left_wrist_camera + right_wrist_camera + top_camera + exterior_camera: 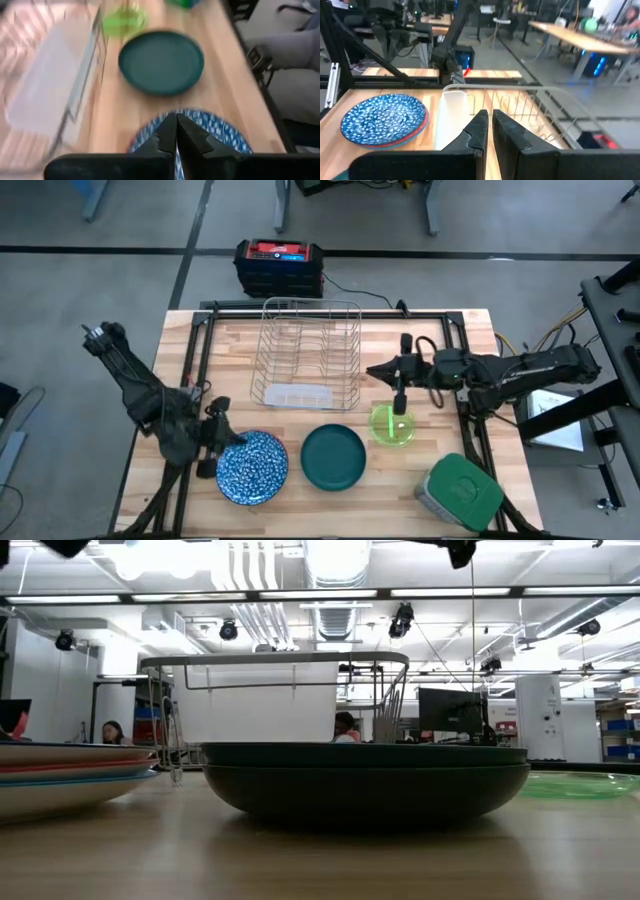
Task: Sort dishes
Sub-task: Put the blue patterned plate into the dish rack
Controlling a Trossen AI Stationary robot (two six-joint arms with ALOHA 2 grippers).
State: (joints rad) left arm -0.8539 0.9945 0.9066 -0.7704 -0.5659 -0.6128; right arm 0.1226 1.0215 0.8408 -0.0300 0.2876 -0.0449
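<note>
Nearest the low camera: green plate (365, 785), dark, flat on the table (470, 330) just in front of the wire rack (306, 352). It has room all round it, presumably so a gripper can reach its rim.

Blue plate (252, 467): beside the green plate on the left arm's side, in front of the rack's corner. It tops a stack; a red-edged plate (415, 132) shows beneath it in the right wrist view, and the low view shows several stacked rims.

Left gripper (222, 442): well above the blue plate's rim on the side away from the green plate. Fingers (167, 135) together, no gap. They do not pinch the rim. Judgement: not placed to take the top plate by its edge.

Neon-green bowl (392, 425): off the rack's other front corner, beside the green plate.

Right gripper (400, 406): over the bowl's rim nearest the rack, pointing nearly sideways. Fingers (480, 131) narrow, slim gap; nothing seen between them. No contact with the bowl.

Rack holds no dishes yet; sorting judged early. Grey box with a green lid (460, 492) lies in front of the bowl, well clear of the rack.
</note>
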